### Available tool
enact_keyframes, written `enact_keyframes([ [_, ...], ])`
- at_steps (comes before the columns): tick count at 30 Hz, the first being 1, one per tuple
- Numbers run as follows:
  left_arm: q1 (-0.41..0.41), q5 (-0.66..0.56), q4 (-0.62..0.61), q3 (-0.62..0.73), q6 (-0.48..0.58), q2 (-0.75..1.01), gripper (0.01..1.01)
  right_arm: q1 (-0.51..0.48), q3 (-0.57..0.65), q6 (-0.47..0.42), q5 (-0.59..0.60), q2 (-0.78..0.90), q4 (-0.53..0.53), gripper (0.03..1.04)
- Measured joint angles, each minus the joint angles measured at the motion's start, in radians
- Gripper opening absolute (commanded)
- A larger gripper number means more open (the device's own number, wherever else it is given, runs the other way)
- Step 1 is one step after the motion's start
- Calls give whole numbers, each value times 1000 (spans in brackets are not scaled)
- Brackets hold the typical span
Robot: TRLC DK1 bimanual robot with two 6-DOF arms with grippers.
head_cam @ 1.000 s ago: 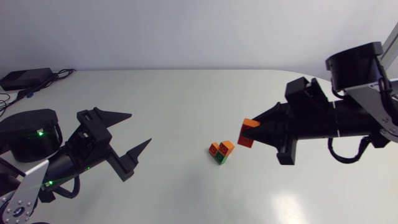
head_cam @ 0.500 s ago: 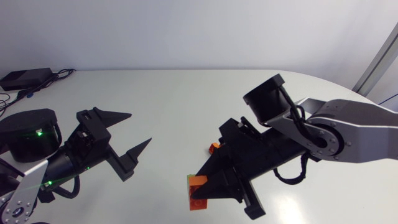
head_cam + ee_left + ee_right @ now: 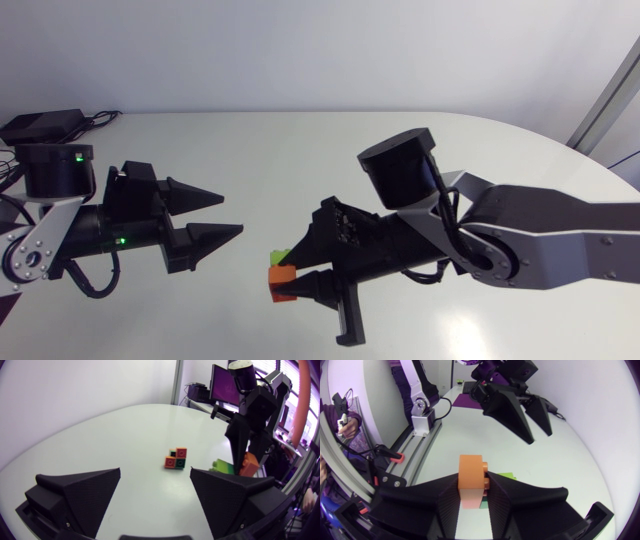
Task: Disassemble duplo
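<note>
My right gripper reaches across the table's middle, shut on a duplo piece of orange, green and red bricks, held above the table. In the right wrist view the orange brick sits clamped between the fingers of the right gripper, with green just behind it. My left gripper is open, its points aimed at the held piece a short way off. A small red, orange and green duplo cluster rests on the table ahead of the left gripper. My right arm hides that cluster in the head view.
A black box with cables lies at the back left corner of the white table. The left gripper appears ahead of the held brick in the right wrist view.
My right arm swung left across the table with the piece, bringing it close to the left gripper. The left arm turned so its open gripper points right, toward the piece.
</note>
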Motion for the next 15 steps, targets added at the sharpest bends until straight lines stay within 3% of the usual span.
enact_keyframes([
  [7,9,187,-233,90,39,98,969,27,-37,-23,143,6,200,210],
  [11,36,293,-304,132,59,142,964,116,-131,-87,305,5,298,210],
  [15,56,343,-337,154,73,160,954,169,-177,-128,362,3,329,210],
])
